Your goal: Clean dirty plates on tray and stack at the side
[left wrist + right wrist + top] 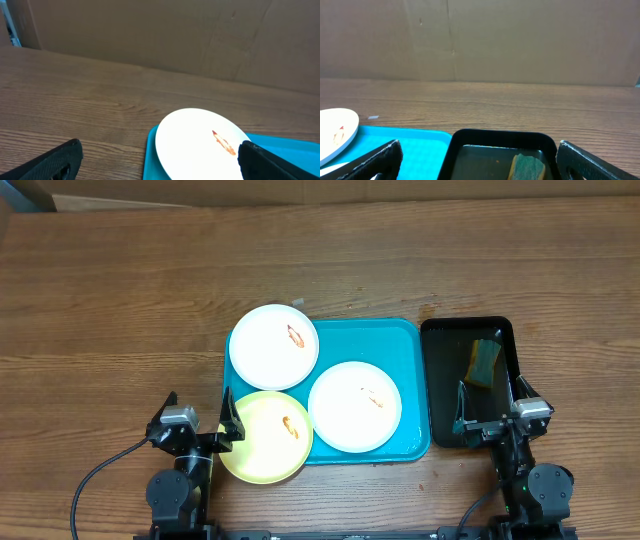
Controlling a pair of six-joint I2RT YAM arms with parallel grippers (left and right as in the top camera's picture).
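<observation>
My left hand [200,420] hangs off the tray's [400,340] near left corner, fingers spread wide and holding nothing. Its inner finger sits at the rim of the yellow plate [266,436]; I cannot tell whether it touches. My right hand [493,415] is past the tray's right side, also wide open and empty, over the near end of the black tray [440,340].

All three plates are on the tray. The yellow plate lies at the near left corner, with a small part of it hanging over the tray's rim above the wooden surface [120,300]. The far white plate [273,347] sits at the far left corner and also overhangs the rim on the far side. The near white plate [355,406] lies flat inside the tray, toward its near right part, and its edge meets the yellow plate's edge. Each plate carries a small orange-red smear [297,336] close to its middle.

The black tray lies just beside the tray's right side, parallel to it. A yellow and green sponge [485,362] rests inside the black tray at its far half, ahead of my right fingers. The tray's far right corner is bare blue.
</observation>
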